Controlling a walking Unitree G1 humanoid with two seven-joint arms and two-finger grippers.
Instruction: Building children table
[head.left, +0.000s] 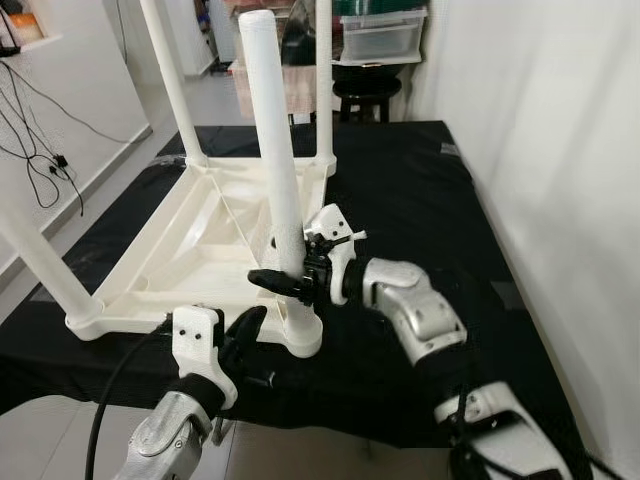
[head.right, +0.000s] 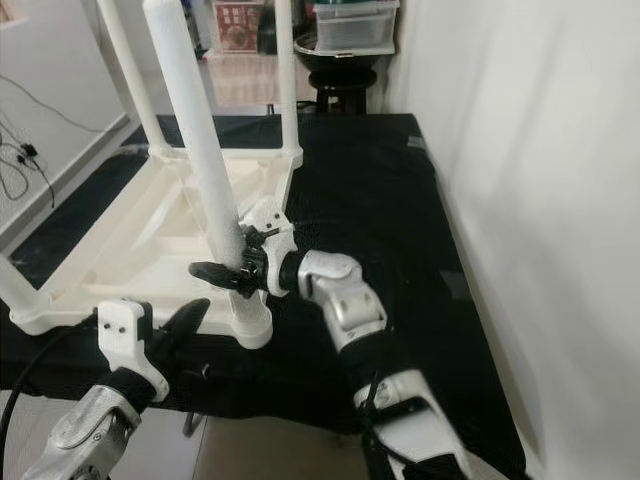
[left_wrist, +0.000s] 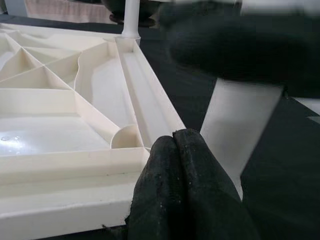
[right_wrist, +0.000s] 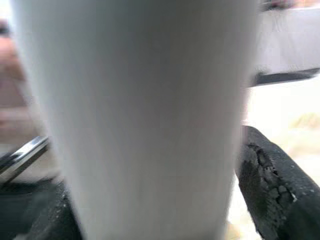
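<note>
Right gripper (head.left: 290, 283) is clamped around the near-right leg (head.left: 275, 150) of the upturned white table (head.left: 190, 250), low by its socket. Left gripper (head.left: 245, 335), fingers together, is held clear of the table's near edge on the black-covered bench (head.left: 420, 200).

A black cloth (head.left: 420, 190) covers the work surface, with grey tape patches (head.left: 452, 149) near its far right corner. Beyond it, a dark round stool (head.left: 366, 93) stands on the pale floor beneath a clear plastic storage bin (head.left: 384, 35). Black cables (head.left: 40, 150) trail down the white wall at left, near an orange item on a shelf (head.left: 22, 27). A white wall (head.left: 560, 150) runs along the right.
</note>
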